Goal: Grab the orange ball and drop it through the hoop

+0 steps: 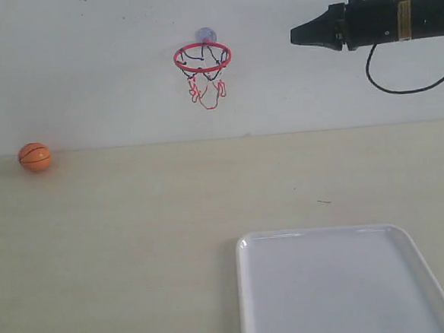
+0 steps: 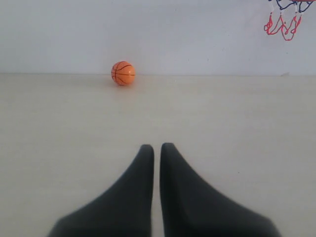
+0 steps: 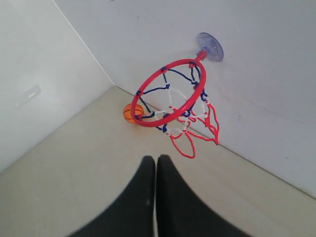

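The orange ball (image 1: pixel 35 157) rests on the table at the far left, against the back wall; it also shows in the left wrist view (image 2: pixel 123 73) and behind the net in the right wrist view (image 3: pixel 132 113). The hoop (image 1: pixel 202 58) with its red ring, string net and bluish suction cup hangs on the wall at centre; the right wrist view has it close (image 3: pixel 170 94). My right gripper (image 1: pixel 297 35) is shut and empty, high up, right of the hoop (image 3: pixel 156 159). My left gripper (image 2: pixel 157 147) is shut and empty, low over the table, well short of the ball.
A white tray (image 1: pixel 318 240) lies at the front right of the pale wooden table. The white wall runs along the back, meeting a side wall at the left corner (image 3: pixel 49 89). A black cable (image 1: pixel 399 85) loops under the right arm.
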`<state>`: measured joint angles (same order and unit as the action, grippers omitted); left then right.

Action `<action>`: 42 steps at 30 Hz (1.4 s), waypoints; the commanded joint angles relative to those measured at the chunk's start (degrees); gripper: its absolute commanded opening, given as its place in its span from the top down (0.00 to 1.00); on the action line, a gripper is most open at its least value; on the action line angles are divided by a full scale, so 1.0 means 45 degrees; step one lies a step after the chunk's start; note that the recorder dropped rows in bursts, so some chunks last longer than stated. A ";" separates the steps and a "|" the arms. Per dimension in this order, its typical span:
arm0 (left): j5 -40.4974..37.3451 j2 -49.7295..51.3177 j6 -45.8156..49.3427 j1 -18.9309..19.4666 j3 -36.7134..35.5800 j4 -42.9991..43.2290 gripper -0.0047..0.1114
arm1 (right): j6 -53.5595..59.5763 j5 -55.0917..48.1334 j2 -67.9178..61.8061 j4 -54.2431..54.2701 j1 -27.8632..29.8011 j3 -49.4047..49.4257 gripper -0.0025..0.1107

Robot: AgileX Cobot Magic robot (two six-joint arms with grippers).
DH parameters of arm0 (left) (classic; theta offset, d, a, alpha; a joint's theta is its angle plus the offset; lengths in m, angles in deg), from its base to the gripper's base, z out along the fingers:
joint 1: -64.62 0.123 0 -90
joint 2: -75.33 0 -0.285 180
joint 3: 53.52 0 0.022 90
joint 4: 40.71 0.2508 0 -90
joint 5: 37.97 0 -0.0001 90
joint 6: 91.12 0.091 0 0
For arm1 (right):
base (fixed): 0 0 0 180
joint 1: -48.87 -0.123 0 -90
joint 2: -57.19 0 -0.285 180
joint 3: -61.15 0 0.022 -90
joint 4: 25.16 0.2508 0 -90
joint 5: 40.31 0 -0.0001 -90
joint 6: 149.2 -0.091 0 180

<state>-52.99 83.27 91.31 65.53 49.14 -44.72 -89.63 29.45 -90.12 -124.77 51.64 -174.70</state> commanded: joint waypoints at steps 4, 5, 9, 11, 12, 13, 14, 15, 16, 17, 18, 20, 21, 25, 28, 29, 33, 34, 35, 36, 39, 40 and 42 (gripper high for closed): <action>0.0096 -0.0034 0.0054 0.0039 0.0028 -0.0118 0.92 | 0.0084 0.0044 0.4370 -0.0074 0.0860 0.5925 0.98; 0.0096 -0.0034 0.0054 0.0039 0.0028 -0.0118 0.92 | 0.0281 0.0044 0.5099 -0.0074 0.1177 0.7375 0.98; 0.0096 -0.0034 0.0054 0.0039 0.0028 -0.0118 0.92 | 0.1080 0.0044 0.6806 -0.0074 0.1634 1.2131 0.98; 0.0096 -0.0034 0.0054 0.0039 0.0028 -0.0118 0.92 | 0.1920 0.0044 0.7526 -0.0074 0.1663 1.4204 0.98; 0.0096 -0.0034 0.0054 0.0039 0.0028 -0.0118 0.92 | 0.1996 0.0044 0.7873 -0.0074 0.1663 1.5263 0.98; 0.0096 -0.0034 0.0054 0.0039 0.0028 -0.0118 0.92 | 0.1996 0.0044 0.8163 -0.0074 0.1663 1.6240 0.98; 0.0096 -0.0034 0.0054 0.0039 0.0028 -0.0118 0.92 | 0.1996 0.0044 0.8395 -0.0074 0.1639 1.6953 0.98; 0.0096 -0.0034 0.0054 0.0039 0.0028 -0.0118 0.92 | 0.1996 0.0044 0.8534 -0.0074 0.1639 1.7755 0.98; 0.0096 -0.0034 0.0054 0.0039 0.0028 -0.0118 0.92 | 0.1996 0.0044 0.8635 -0.0074 0.1639 1.8456 0.98; 0.0096 -0.0034 0.0054 0.0039 0.0028 -0.0118 0.92 | 0.1996 0.0044 0.8629 -0.0074 0.1639 1.9073 0.98; 0.0096 -0.0034 0.0054 0.0039 0.0028 -0.0118 0.92 | 0.1996 0.0044 0.8629 -0.0074 0.1639 1.9606 0.98; 0.0096 -0.0034 0.0054 0.0039 0.0028 -0.0118 0.92 | 0.1996 0.0044 0.8629 -0.0074 0.1639 2.0424 0.98; 0.0096 -0.0034 0.0054 0.0039 0.0028 -0.0118 0.92 | 0.1996 0.0044 0.8629 -0.0074 0.1639 2.0848 0.98; 0.0096 -0.0034 0.0054 0.0039 0.0028 -0.0118 0.92 | 0.1996 0.0044 0.8629 -0.0074 0.1639 2.1602 0.98; 0.0096 -0.0034 0.0054 0.0039 0.0028 -0.0118 0.92 | 0.1996 0.0044 0.8629 -0.0074 0.1639 2.1681 0.98; 0.0096 -0.0034 0.0054 0.0039 0.0028 -0.0118 0.92 | 0.1996 0.0044 0.8600 -0.0074 0.1639 2.1688 0.98; 0.0096 -0.0034 0.0054 0.0039 0.0028 -0.0118 0.92 | 0.2035 0.0044 0.9587 -0.0074 0.1637 2.1688 0.98; 0.0096 -0.0034 0.0054 0.0039 0.0028 -0.0118 0.92 | 0.2035 -0.0076 1.0078 -0.0074 0.1637 2.1688 0.98; 0.0096 -0.0034 0.0054 0.0039 0.0028 -0.0118 0.92 | 0.2035 -0.0418 1.0656 -0.0074 0.1637 2.1688 0.98; 0.0096 -0.0034 0.0054 0.0039 0.0028 -0.0118 0.92 | 0.2035 -0.0827 1.1326 -0.0074 0.1637 2.1688 0.98; 0.0096 -0.0034 0.0054 0.0039 0.0028 -0.0118 0.92 | 0.2005 -0.1947 1.3406 -0.0074 0.1637 2.1688 0.98; 0.0096 -0.0034 0.0054 0.0039 0.0028 -0.0118 0.92 | 0.2005 -0.2172 1.4011 -0.0074 0.1637 2.1688 0.98; 0.0096 -0.0034 0.0054 0.0039 0.0028 -0.0118 0.92 | 0.2005 -0.2562 1.5484 -0.0074 0.1637 2.1688 0.98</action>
<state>-52.99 83.27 91.31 65.53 49.14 -44.72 -81.00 20.54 -28.26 -125.39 58.95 -77.07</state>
